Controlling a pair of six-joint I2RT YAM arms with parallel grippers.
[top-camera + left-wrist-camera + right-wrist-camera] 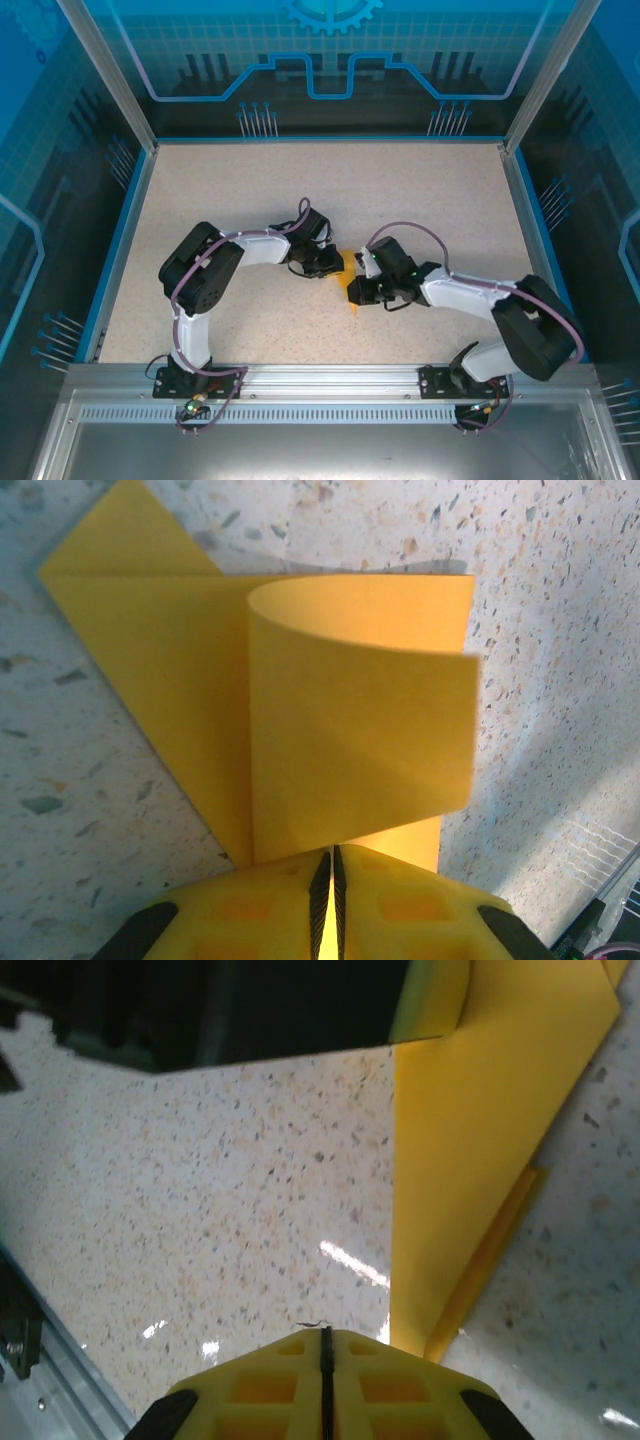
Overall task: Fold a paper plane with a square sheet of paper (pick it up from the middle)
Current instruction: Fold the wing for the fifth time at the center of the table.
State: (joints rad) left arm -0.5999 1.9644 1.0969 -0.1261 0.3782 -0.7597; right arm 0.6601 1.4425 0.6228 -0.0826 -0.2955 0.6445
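Note:
The square sheet of paper (349, 268) is orange-yellow and lies mid-table, folded into creased layers rather than a paper plane's dart shape. In the left wrist view one flap of the paper (350, 730) curls up off the table into my left gripper (332, 855), which is part open at that flap's edge. A pointed corner lies flat at the upper left. My left gripper (338, 268) and right gripper (358, 293) meet over the sheet. The right gripper (325, 1332) is shut on nothing, hovering just left of the paper's (470, 1160) straight edge.
The speckled table (300, 190) has a blue rim and glass walls around it. A metal rail (330, 375) runs along the near edge, where both arm bases are bolted. The left gripper's black body (250, 1010) sits close ahead of the right gripper.

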